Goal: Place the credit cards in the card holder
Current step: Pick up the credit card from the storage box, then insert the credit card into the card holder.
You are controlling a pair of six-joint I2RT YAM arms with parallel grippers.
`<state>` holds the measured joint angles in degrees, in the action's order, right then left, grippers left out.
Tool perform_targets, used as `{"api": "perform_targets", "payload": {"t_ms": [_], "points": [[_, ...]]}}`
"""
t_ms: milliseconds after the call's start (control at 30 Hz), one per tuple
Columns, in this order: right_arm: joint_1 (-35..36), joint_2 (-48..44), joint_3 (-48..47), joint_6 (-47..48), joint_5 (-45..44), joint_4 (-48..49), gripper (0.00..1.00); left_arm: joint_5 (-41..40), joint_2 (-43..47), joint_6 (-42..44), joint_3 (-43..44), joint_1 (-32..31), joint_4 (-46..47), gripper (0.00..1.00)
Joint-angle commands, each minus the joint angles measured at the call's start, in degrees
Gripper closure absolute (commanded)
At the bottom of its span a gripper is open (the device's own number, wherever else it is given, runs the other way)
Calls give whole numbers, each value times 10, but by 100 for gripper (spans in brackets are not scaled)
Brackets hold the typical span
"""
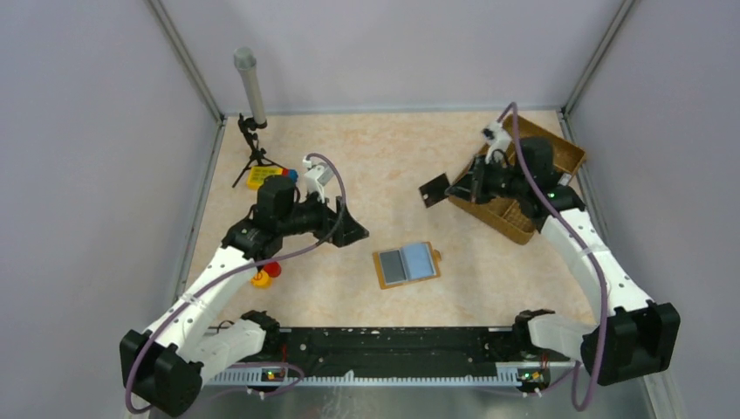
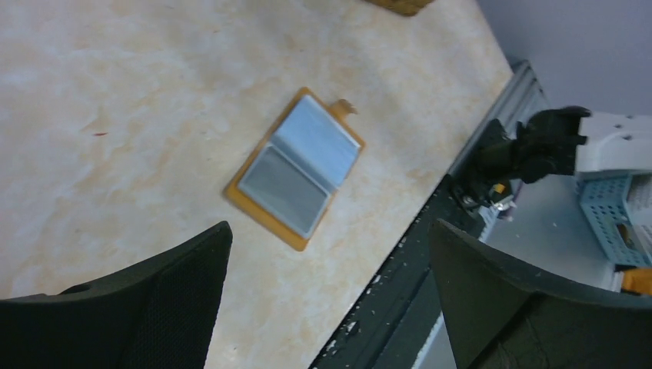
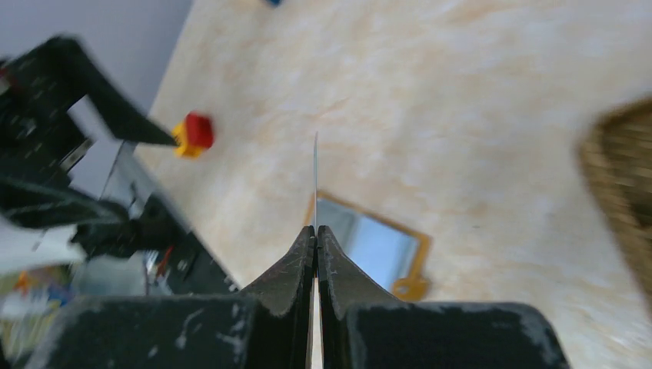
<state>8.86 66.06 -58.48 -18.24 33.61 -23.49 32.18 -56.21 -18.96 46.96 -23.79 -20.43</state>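
**Card holder.** The flat orange-tan leather card holder [image 1: 407,264] lies open on the mottled beige table [image 1: 393,148], front middle, between the two arms. Both sleeves face up. The left sleeve looks dark grey and the right light blue. A small tab sticks out at the right edge. The left wrist view shows the same open holder [image 2: 296,173]. Glare on the sleeves hides whether anything lies inside them.

**Tray.** The large brown woven compartment tray [image 1: 558,148] stands askew at the back right. The right arm covers most of it, so its contents cannot be made out. In the right wrist view it is only a blurred brown edge [image 3: 623,177].

**Right gripper** [image 3: 316,234]. The jaws are pressed together on a thin black card [image 1: 434,189], held in the air just left of the tray's near corner and well apart from the card holder. From the wrist the card is edge-on, a bare line [image 3: 315,177].

**Left gripper** [image 2: 330,231]. The fingers [image 2: 169,300] are spread wide with nothing between them, over the table to the left of the card holder.

**Hard to read.** A small red and yellow piece [image 1: 266,273] is partly under the left arm, and its shape is unclear. A yellow-red-blue toy block [image 1: 262,177] at the back left is partly behind black tripod legs [image 1: 253,157].
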Motion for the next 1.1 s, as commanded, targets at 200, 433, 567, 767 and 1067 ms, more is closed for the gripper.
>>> {"api": "perform_targets", "payload": {"t_ms": [200, 433, 567, 767, 1067], "points": [[223, 39, 2, 31, 217, 40, 100, 146, -10, -38, -1, -34, 99, 1], [255, 68, -12, 26, 299, 78, 100, 239, -37, -31, 0, -54, 101, 8], [254, 73, -27, 42, 303, 64, 100, 289, -48, -31, -1, -73, 106, 33], [254, 81, -34, 42, 284, 55, 100, 298, -51, -30, -2, -90, 110, 100], [254, 0, 87, -155, 148, 271, 24, 132, 56, -262, -151, -104, 432, 100]]}}
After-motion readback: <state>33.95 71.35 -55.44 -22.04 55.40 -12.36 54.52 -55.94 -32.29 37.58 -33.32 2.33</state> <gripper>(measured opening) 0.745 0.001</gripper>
